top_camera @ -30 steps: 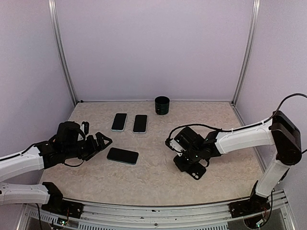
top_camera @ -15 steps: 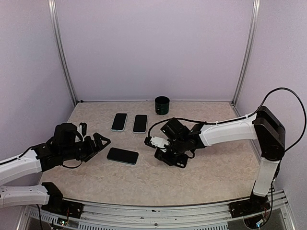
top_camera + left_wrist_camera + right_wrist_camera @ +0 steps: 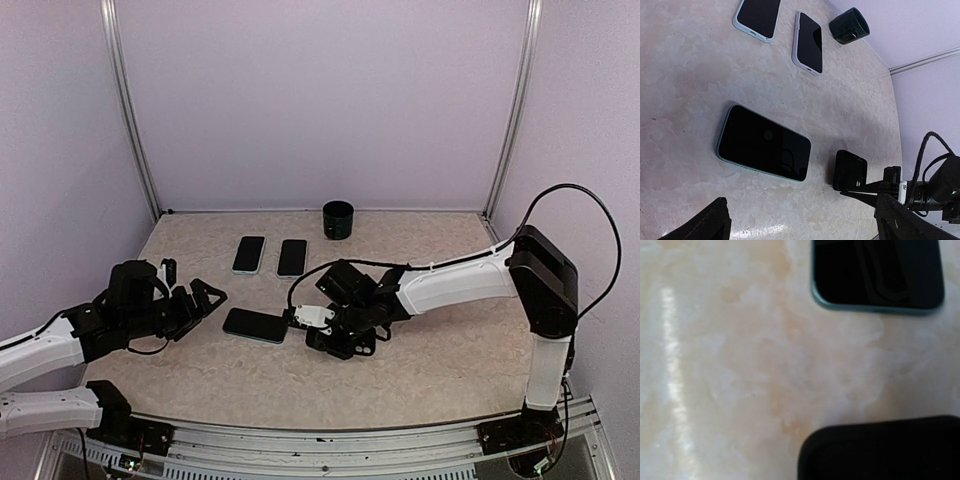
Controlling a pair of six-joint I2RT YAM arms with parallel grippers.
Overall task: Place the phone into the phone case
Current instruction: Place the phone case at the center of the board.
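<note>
**Left claw** [image 3: 207, 303]: jaws spread wide, nothing between them. Held well above the counter [image 3: 440, 370], just left of the phone [image 3: 255, 325]. Pointed toward it, not touching it.

**Right claw** [image 3: 297, 316]: jaws fully closed, tips together. Reached in from the right, tips down at the phone case, a little right of the phone. Contact with the phone: cannot tell.

**Phone**: flat on the counter, screen up, dark glass with a teal edge. Long axis left to right, placed between the two claws. Not in the case.

**Phone case** [image 3: 342, 342]: black, rounded corners, on the counter right of the phone and apart from it. Located directly under the body of the right claw, at the claw tips. Touched or pressed by the claw: cannot tell. Shown in the right wrist view as a black rounded corner at the bottom edge, with the teal phone corner at the top and bare counter between.

**Other items**: two more phones, one with a pale blue edge [image 3: 249, 254] and one with a pale lilac edge [image 3: 291, 257]. Side by side toward the back, screens up. Dark cup [image 3: 338, 220] to their right, near the back wall.
</note>
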